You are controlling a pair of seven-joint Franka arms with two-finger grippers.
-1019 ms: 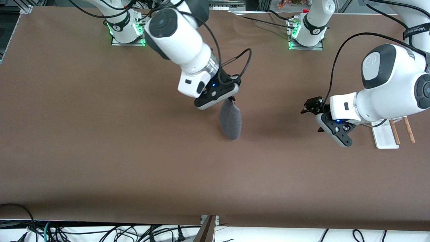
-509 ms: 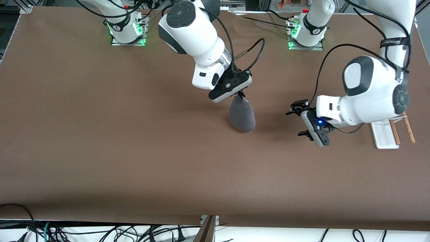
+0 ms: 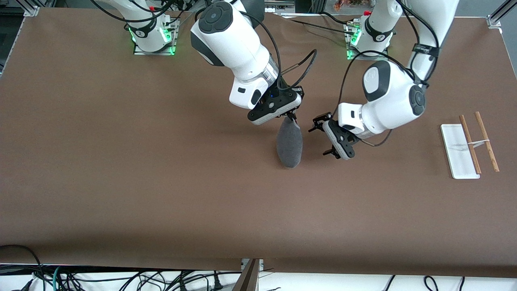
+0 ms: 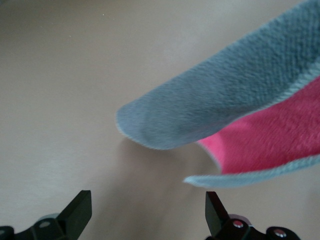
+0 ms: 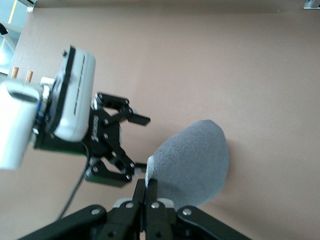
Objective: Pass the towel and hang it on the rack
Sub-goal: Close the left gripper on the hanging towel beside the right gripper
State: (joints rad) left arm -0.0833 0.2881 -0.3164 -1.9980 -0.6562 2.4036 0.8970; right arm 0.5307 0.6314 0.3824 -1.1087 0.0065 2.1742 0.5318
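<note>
1. Now my right tool [image 3: 288,116] pinches the towel [image 3: 289,143] by one edge, so it hangs free beneath over the worktop [image 3: 161,182].
2. My left tool [image 3: 323,139], spread wide, waits just beside it.
3. Past my left tool stands the rack [image 3: 468,144], bare.

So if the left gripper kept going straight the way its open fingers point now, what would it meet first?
Most likely the towel hanging from the right gripper: the left gripper is open beside it, and the cloth fills its wrist view just ahead, though depth is uncertain.

Brown table [image 3: 121,182]; tangled black cables [image 3: 121,279] below edge nearest front camera; metal frame corner [image 3: 30,10] at right arm's end
</note>
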